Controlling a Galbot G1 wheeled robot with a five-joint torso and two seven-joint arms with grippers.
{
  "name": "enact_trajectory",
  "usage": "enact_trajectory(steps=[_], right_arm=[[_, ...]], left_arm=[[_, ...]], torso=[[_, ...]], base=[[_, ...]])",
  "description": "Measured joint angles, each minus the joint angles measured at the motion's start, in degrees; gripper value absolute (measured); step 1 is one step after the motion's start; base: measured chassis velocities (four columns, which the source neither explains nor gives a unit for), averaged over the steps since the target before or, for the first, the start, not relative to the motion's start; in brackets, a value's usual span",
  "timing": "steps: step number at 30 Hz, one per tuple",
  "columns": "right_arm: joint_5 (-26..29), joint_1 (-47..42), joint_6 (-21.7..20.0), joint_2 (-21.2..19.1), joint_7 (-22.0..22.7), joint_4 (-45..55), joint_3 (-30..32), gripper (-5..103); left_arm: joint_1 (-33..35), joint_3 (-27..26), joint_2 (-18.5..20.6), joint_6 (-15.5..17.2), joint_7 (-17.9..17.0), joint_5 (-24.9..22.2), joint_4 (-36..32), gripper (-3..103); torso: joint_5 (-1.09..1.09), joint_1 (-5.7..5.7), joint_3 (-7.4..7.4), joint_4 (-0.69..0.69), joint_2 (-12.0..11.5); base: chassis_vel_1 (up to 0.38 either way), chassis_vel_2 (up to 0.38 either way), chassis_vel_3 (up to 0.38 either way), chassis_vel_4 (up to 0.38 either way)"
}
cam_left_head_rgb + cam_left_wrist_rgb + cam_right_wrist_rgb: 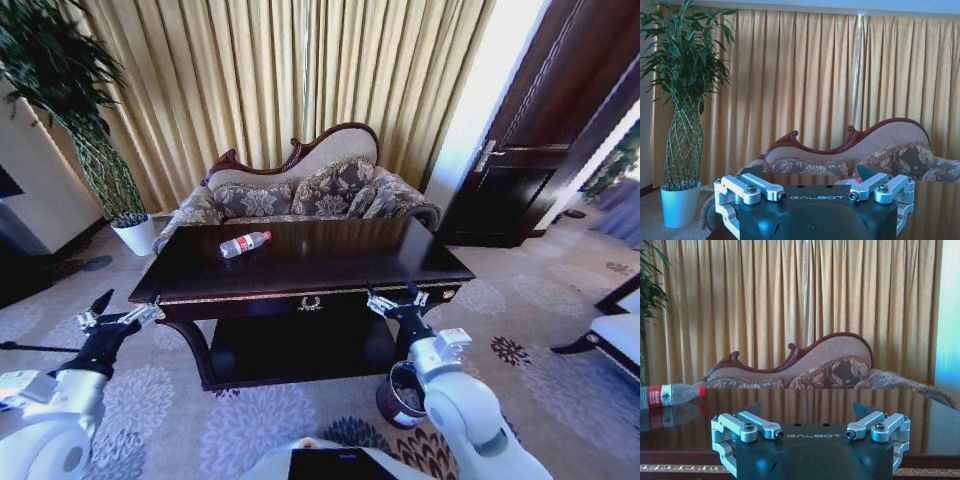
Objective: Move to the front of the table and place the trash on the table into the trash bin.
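Gold pleated curtains (300,70) hang across the back of the room, and a carved-frame floral sofa (300,190) stands in front of them. Before the sofa stands the table (400,255), glossy dark brown wood with a gold ornament on its front rail and a lower shelf beneath. On the tabletop, toward its 10 o'clock corner as seen from the head view, lies the trash: a clear plastic bottle (244,243) with a red label and red cap, resting on its side. In the right wrist view the same bottle lies flat on the polished top, its reflection beneath it.

A tall potted plant (80,130) in a white pot stands on the patterned carpet (560,330) at 10 o'clock from the table. The trash bin (398,398), dark and round, sits on the carpet by the table's front right leg, at about 5 o'clock from the ornament, partly hidden by the right arm.

The left gripper (115,308) hovers just off the table's front left corner, fingers apart and holding nothing. The right gripper (393,296) hovers at the front rail, right of the ornament, fingers likewise apart and empty.
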Motion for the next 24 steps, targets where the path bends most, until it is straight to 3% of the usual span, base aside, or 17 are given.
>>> enact_trajectory(steps=[24], right_arm=[[0.5,0.4,0.2,-0.3,-0.2,-0.8,-0.6,100]], left_arm=[[0.2,0.5,-0.4,0.0,0.4,1.2,-0.2,100]], torso=[[0.0,0.01,0.01,0.0,0.0]], base=[[-0.006,0.008,0.007,-0.008]])
